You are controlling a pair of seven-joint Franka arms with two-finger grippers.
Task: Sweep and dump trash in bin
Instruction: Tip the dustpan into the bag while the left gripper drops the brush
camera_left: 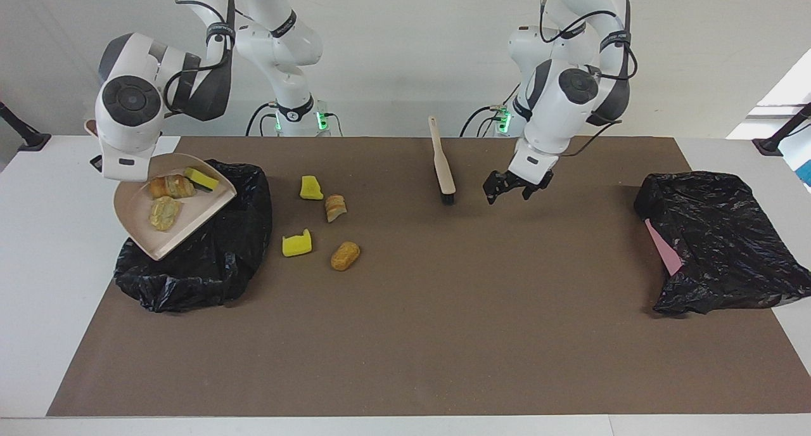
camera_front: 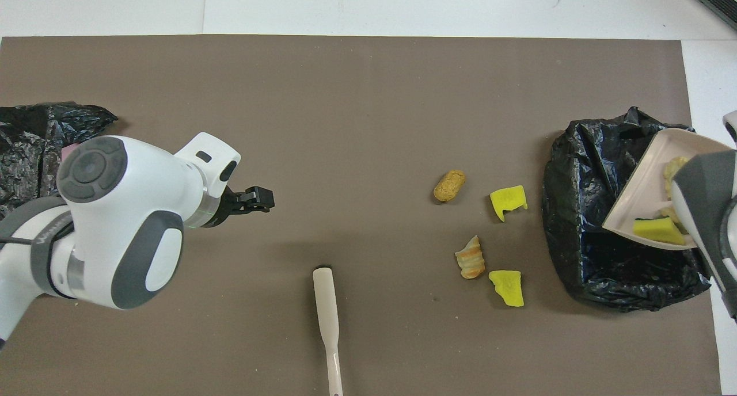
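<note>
My right gripper [camera_left: 97, 163], mostly hidden under its wrist, is shut on the handle of the beige dustpan [camera_left: 140, 230]. The pan hangs tilted over the black-bagged bin [camera_left: 209, 258] at the right arm's end, carrying three pieces of trash [camera_left: 170, 186]. Several more pieces lie on the brown mat beside the bin: two yellow sponge chunks [camera_left: 311, 187] [camera_left: 296, 244], a pastry piece [camera_left: 335, 208] and a brown lump [camera_left: 345, 256]. The brush [camera_left: 443, 170] lies alone on the mat. My left gripper [camera_left: 510, 190] hangs open and empty over the mat beside the brush.
A second black bag [camera_left: 716, 239] with a pink edge [camera_left: 662, 246] showing sits at the left arm's end of the mat. The brown mat [camera_left: 443, 334] covers most of the white table.
</note>
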